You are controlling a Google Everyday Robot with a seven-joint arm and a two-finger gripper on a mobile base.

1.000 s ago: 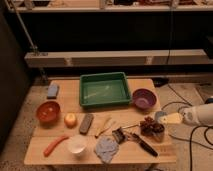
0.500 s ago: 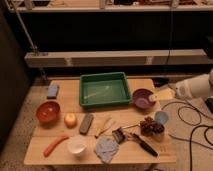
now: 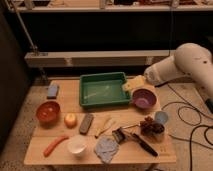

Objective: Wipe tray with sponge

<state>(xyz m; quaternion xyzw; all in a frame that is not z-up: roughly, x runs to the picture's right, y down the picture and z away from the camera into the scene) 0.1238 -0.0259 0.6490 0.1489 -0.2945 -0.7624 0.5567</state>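
A wooden desk (image 3: 67, 102) fills the lower half of the frame, standing on a speckled floor with black cables looping at the right. The robot's white arm (image 3: 192, 62) comes in from the upper right and slopes down toward the middle. The green tray (image 3: 100, 92) sits at the centre of the desk's back half, and nothing can be made out inside it. The tool (image 3: 131, 85), with yellowish fingers, hangs at the tray's right rim near its far corner, just above the purple bowl (image 3: 144, 98). Its fingers are spread and carry nothing.

A red-orange bowl (image 3: 48, 111) stands at the left. A blue-grey cloth (image 3: 106, 149) lies crumpled at the front edge, with a white cup (image 3: 77, 146) to its left. A dark brush (image 3: 134, 140) lies right of the cloth. The sponge (image 3: 52, 90) rests at the desk's back left, well apart from both the tray and the tool. A grey bar (image 3: 86, 123) lies in front of the tray, and a round orange fruit (image 3: 70, 119) sits beside it.
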